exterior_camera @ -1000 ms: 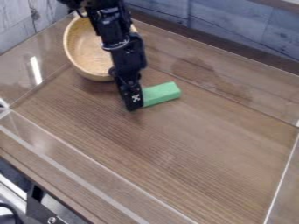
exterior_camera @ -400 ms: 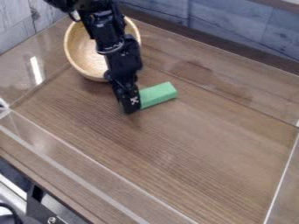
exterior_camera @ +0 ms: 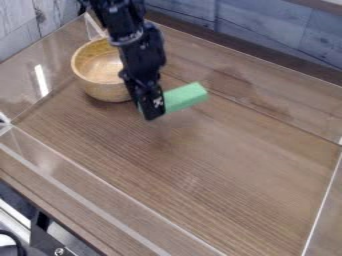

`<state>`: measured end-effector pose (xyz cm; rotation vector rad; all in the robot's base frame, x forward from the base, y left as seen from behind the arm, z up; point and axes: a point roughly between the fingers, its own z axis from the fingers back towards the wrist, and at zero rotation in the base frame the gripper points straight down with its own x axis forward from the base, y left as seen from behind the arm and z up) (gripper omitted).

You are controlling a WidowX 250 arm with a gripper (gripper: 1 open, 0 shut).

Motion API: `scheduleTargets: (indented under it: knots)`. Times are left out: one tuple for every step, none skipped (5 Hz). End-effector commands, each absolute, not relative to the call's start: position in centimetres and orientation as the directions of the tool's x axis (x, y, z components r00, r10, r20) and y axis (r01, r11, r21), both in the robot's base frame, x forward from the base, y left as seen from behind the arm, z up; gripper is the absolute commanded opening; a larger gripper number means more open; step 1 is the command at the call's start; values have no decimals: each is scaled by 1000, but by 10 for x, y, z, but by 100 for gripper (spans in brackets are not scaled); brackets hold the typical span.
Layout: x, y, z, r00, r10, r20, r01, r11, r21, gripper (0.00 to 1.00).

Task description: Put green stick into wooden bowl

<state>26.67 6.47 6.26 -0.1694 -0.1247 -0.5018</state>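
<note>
The green stick (exterior_camera: 187,96) hangs a little above the wood-grain table, sticking out to the right from between the fingers of my black gripper (exterior_camera: 152,103), which is shut on its left end. The wooden bowl (exterior_camera: 91,88) stands at the back left, just left of the gripper and partly behind the arm. The stick's left end is hidden by the fingers.
Clear plastic walls (exterior_camera: 40,75) ring the table on the left, front and right. The wood-grain tabletop (exterior_camera: 214,170) stretches bare toward the front and right. A grey panelled wall (exterior_camera: 281,30) runs along the back.
The gripper has risen and shifted slightly, taking the green stick up off the table. Less of the bowl's inside shows now.
</note>
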Motion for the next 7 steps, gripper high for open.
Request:
scheduleTargets:
  knots:
    - [276, 63, 98, 859, -468, 207, 491, 869, -71, 0]
    - [279, 67, 115, 863, -463, 202, 483, 874, -60, 0]
    - [282, 77, 129, 869, -455, 195, 472, 880, -50, 0]
    - [291, 99, 128, 880, -436, 187, 451, 892, -43, 0]
    - [298, 122, 121, 885, -431, 175, 444, 895, -42, 0]
    - [303, 129, 119, 884, -436, 172, 448, 893, -40, 0]
    - [306, 133, 117, 879, -445, 170, 458, 888, -38, 0]
